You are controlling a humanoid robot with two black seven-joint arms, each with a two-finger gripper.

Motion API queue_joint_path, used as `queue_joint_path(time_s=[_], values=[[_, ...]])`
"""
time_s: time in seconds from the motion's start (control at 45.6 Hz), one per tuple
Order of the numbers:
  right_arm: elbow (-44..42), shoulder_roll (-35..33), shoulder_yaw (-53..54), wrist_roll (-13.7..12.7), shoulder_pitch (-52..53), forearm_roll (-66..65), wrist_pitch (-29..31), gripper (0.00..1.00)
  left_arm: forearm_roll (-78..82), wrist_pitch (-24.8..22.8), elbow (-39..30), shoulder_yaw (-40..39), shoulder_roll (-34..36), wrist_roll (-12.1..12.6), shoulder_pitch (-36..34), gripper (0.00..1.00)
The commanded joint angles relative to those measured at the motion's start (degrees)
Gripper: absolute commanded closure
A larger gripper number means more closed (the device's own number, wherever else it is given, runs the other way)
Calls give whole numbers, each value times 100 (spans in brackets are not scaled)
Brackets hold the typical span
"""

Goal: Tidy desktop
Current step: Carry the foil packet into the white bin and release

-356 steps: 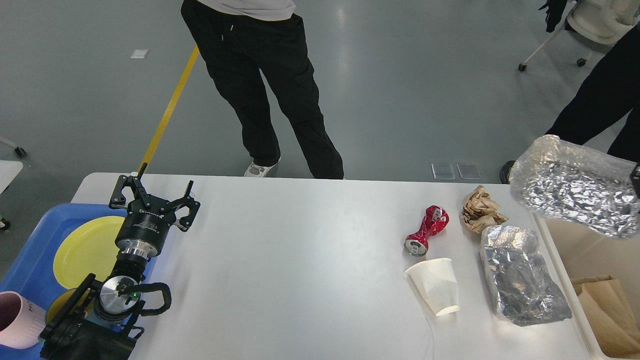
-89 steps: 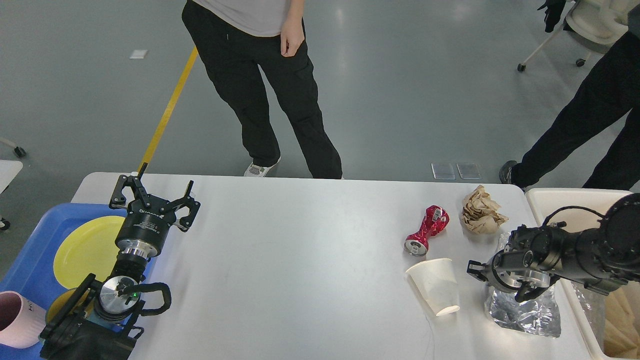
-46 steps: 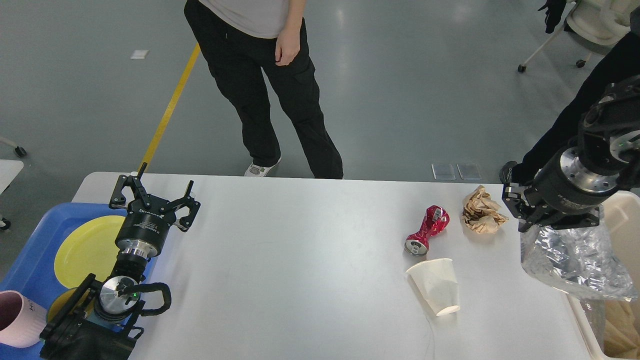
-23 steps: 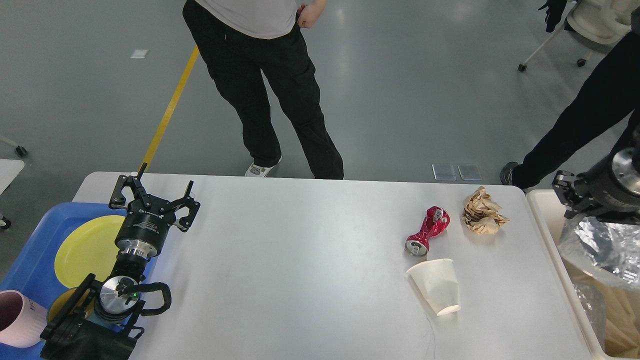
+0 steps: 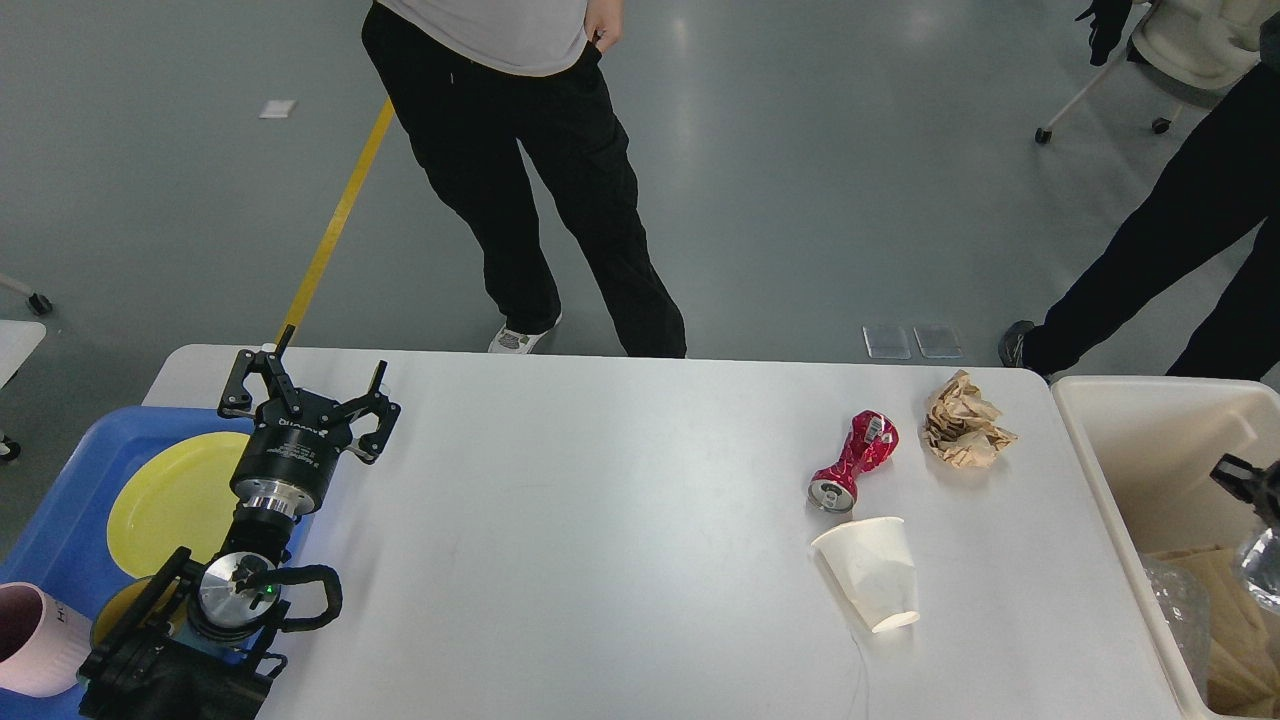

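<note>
The white desktop (image 5: 600,520) holds a crushed red can (image 5: 855,460), a crumpled brown paper ball (image 5: 965,435) and a white paper cup (image 5: 872,572) on its side, all at the right. My left gripper (image 5: 310,385) is open and empty, pointing away above the desktop's left end beside the blue tray. Only a black tip of my right gripper (image 5: 1250,478) shows at the right edge, over the cream bin (image 5: 1110,450). A bit of silver foil bag (image 5: 1262,565) shows just below it. I cannot tell whether the fingers grip it.
The blue tray (image 5: 50,540) at the left holds a yellow plate (image 5: 170,500) and a pink mug (image 5: 30,640). The bin holds a brown paper bag (image 5: 1225,610) and clear wrap. A person (image 5: 540,200) stands beyond the far edge, another (image 5: 1170,230) at the far right.
My right gripper lifted the foil bag off the desktop, carried it right over the bin and went low and mostly out of view. The left arm has not moved.
</note>
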Motion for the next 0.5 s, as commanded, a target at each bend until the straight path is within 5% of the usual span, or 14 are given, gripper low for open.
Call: queue_joint_path(time_s=[0.0,0.11,0.482], values=[[-1343,574,622,10,-1405,4,-152,100,1,-3,-6,0,0,-1,0,3],[-2074,952,834,-7,-2039,4,-460,100,1,-3,2,0,0,-1,0,3],[-2101,1067,904,-16,-2198,48,-821,100,1,6,2,0,0,-1,0,3]])
